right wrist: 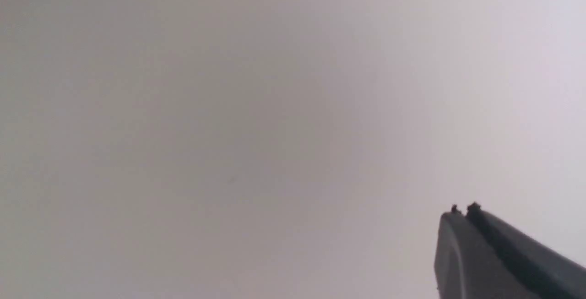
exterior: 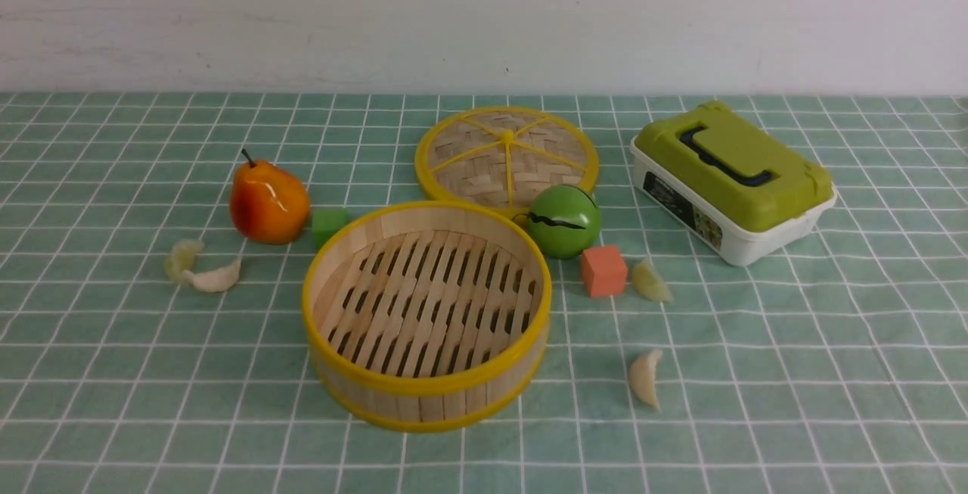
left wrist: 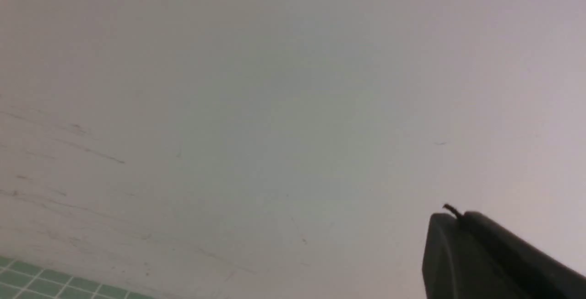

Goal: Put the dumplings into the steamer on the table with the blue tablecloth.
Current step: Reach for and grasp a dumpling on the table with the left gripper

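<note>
Before the bare wall [left wrist: 274, 84], left gripper [left wrist: 459, 217] and right gripper [right wrist: 462, 211] are fully closed, fingertips together, holding nothing.

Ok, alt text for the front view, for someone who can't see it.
An empty bamboo steamer sits on a teal checked tablecloth, two dumplings left of it and two right. Around it lie a woven lid, pear, green ball, green cube, orange cube and green-lidded box.
</note>
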### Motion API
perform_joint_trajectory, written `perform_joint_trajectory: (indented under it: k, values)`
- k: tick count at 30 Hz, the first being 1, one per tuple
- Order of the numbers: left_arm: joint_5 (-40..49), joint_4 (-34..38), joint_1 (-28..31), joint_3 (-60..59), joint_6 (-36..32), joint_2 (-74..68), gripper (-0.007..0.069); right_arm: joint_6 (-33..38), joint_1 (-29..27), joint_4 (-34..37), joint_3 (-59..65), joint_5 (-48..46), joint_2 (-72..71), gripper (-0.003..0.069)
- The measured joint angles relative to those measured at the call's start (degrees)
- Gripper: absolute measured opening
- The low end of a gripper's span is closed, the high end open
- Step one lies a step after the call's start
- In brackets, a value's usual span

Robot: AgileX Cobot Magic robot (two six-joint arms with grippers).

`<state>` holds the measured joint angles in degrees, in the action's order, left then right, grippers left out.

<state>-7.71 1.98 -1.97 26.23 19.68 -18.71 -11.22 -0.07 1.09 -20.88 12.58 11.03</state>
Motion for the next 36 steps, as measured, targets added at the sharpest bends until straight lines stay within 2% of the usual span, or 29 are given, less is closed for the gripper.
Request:
perform_joint_trajectory:
  k: [1,2,4,8,10,13,15,17,22,25,30,36]
  values:
    - [0.4,0.2,0.0,1.5,-0.4,-1.4,-0.0014,1.0,0.0,0.0,-1.7,-2.8,1.5,-0.0001]
    - [1.8,0.4,0.0,4.9,-0.7,-6.4,-0.0014,3.1,0.0,0.0,-5.6,-9.5,5.2,-0.0001]
    - [7.7,0.4,0.0,10.1,-0.9,-13.6,-0.0014,5.0,0.0,0.0,-9.8,-18.2,10.4,-0.0001]
    - [28.2,1.0,0.0,20.5,-1.2,-27.4,-0.0014,6.9,0.0,0.1,-16.2,-39.4,22.5,0.0000]
    - [36.6,1.0,0.0,23.3,-1.4,-32.4,-0.0014,7.5,0.0,0.7,-17.7,-47.3,27.7,0.0001]
    - [43.4,1.0,0.0,25.3,-1.4,-40.6,-0.0014,9.7,0.0,3.4,-18.1,-53.7,34.3,0.0001]
    - [44.3,1.0,0.0,25.6,-1.4,-44.0,-0.0014,11.7,0.0,5.9,-18.1,-54.7,36.7,0.0001]
    - [43.9,1.0,0.0,25.7,-1.4,-49.2,-0.0014,17.0,0.3,11.4,-18.1,-54.8,39.6,0.0001]
    - [39.9,0.1,0.0,29.7,-0.6,-61.1,-0.0013,29.8,5.2,20.6,-18.2,-53.7,45.0,0.0001]
    - [37.9,-1.6,0.0,33.2,0.7,-64.9,0.0000,32.1,7.6,21.7,-18.2,-53.0,46.4,0.0004]
    - [39.5,-7.1,2.2,46.4,4.2,-76.9,0.0139,33.8,13.2,22.3,-18.3,-50.0,51.3,0.0010]
    - [44.4,-9.7,4.3,58.0,4.4,-88.1,0.0347,34.1,14.0,23.6,-18.3,-49.3,56.9,0.0014]
